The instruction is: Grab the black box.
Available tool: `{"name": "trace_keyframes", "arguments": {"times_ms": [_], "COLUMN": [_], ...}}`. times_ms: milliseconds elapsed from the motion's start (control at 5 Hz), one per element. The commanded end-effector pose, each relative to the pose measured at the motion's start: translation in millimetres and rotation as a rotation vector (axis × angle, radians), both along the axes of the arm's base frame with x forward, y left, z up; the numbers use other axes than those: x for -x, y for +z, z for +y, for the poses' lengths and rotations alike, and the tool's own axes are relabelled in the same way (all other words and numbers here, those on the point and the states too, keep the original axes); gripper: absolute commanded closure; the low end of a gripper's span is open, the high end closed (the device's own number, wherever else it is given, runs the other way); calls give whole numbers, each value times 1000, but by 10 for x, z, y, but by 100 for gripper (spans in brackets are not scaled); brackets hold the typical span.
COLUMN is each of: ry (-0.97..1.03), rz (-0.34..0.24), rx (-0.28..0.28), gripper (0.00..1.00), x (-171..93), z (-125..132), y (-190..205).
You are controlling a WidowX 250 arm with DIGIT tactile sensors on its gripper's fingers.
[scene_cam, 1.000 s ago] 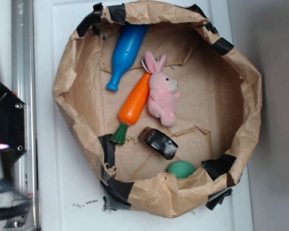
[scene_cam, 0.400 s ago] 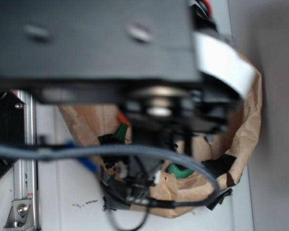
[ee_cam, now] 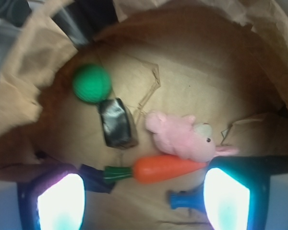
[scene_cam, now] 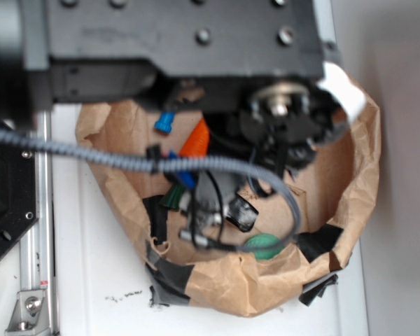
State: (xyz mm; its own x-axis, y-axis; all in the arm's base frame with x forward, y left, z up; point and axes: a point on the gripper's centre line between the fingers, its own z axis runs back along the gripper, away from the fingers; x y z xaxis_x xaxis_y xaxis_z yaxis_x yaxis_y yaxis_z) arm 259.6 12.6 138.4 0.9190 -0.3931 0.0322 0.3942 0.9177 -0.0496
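The black box [ee_cam: 117, 123] lies on the brown floor of the paper basin [ee_cam: 221, 62], a little left of centre in the wrist view, its long side running roughly from 11 o'clock to 5 o'clock. In the exterior view only a glossy corner of it [scene_cam: 241, 212] shows below the arm [scene_cam: 168, 42]. A green ball [ee_cam: 91, 83] sits at the box's 11 o'clock, touching or nearly touching its upper end. A pink bunny [ee_cam: 182, 136] lies at its 3 o'clock, just beside it with a thin gap. An orange carrot [ee_cam: 165, 168] lies at its 5 o'clock, near the lower end, and its green top [ee_cam: 116, 172] points left under the box. A blue bottle [ee_cam: 185, 199] shows only its neck, further down at 5 o'clock.

The gripper [ee_cam: 144, 201] hangs above the basin with its jaws spread wide, empty; its two fingers [ee_cam: 57, 201] glow at the lower corners of the wrist view. The box sits at 11 o'clock from the midpoint between them, so I judge the approach is not yet centred.

To do this step well, the gripper should shift toward 11 o'clock until the box sits midway between the fingers. The wrist should turn so the pads close across the box's short sides. The descent should be straight, keeping clear of the ball and the bunny. The glossy wrap may be slippery, so a low, square grip seems wise.
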Motion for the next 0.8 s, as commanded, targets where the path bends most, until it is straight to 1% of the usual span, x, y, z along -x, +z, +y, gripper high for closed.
{"name": "trace_keyframes", "arguments": {"times_ms": [0, 200, 400, 600], "ry": [4, 4, -93, -83], "rz": [-28, -28, -18, -7], "rx": [-5, -5, -165, -176], "gripper": [0, 0, 0, 0], "x": [21, 21, 65, 93], "z": [-19, -19, -339, -306], "y": [49, 49, -457, -753]}}
